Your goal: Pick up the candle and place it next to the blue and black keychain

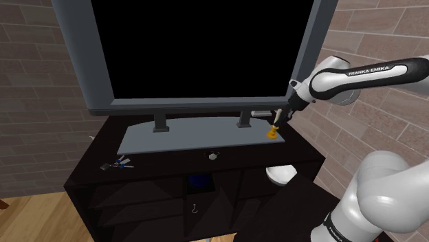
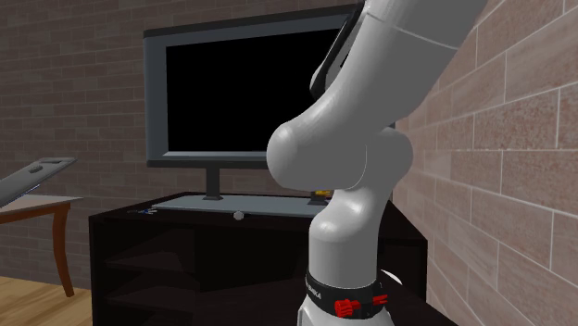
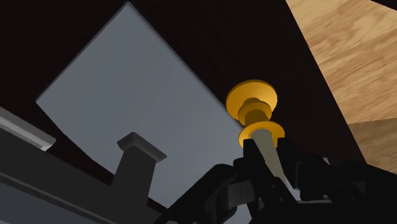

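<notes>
wrist view: gripper clasps candle; keychain well apart

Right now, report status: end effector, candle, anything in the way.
End effector shut on candle. Candle at one end of the TV base. Keychain at the cabinet's opposite end; TV base lies between.

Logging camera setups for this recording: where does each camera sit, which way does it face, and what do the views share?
Shoulder view: high beside the stand, looking down on the dark cabinet and TV; the white arm reaches in from its right.
Second exterior view: low, close behind the arm, facing the TV; the arm's lower links block its middle.
Wrist view: on the hand, looking along the claw, shut on the candle, over the TV's grey base.
Shared: the shoulder and wrist views both show the candle at the grey base's edge.
</notes>
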Robot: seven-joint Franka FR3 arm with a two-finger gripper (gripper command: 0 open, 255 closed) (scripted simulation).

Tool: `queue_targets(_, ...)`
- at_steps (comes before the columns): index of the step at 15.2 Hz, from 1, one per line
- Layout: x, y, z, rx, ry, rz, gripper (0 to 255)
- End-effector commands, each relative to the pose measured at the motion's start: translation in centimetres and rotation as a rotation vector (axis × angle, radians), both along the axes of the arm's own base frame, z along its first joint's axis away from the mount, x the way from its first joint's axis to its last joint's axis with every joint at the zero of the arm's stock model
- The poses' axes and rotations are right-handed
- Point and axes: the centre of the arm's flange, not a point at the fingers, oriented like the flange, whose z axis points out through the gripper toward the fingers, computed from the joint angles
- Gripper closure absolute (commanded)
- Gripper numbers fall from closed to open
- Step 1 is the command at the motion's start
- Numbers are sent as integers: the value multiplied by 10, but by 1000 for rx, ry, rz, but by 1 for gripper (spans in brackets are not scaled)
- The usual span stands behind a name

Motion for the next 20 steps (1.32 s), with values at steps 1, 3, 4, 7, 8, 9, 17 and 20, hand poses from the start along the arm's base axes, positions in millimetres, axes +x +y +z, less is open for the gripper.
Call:
queue_targets(1,-1,0,11,0,1,0,255)
queue_targets(3,-1,0,22,0,1,0,255)
queue_targets(4,-1,0,27,0,1,0,255)
queue_targets(7,-1,0,43,0,1,0,255)
queue_targets(8,-1,0,48,0,1,0,255)
queue_targets(9,-1,0,53,0,1,0,255)
queue_targets(17,-1,0,96,0,1,0,255)
queue_targets(20,-1,0,112,0,1,0,255)
